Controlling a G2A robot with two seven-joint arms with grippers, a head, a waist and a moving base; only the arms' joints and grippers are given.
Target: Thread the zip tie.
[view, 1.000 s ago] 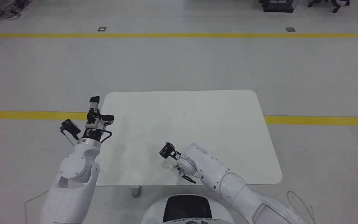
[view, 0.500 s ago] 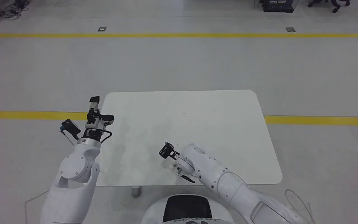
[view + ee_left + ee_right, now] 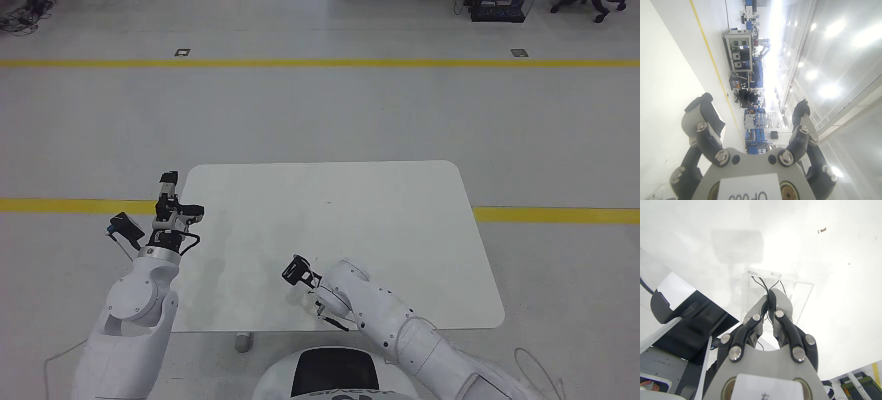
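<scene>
Arms point(image 3: 135, 305): white rounded shells, thin black cables point(image 3: 190, 240) at wrists. Left gripper point(image 3: 753, 101), right gripper point(image 3: 769, 292): grey plates point(image 3: 772, 362), black link fingers point(image 3: 710, 113), silver screws point(image 3: 798, 351), white label point(image 3: 764, 387) at base, probably an ID.

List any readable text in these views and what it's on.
Left label on the left gripper: upside down, cut off by the frame edge; not readable whole.
Right label on the right gripper: only a sliver of one mark; unreadable.
Small sign in the far room: one tiny character.
</scene>
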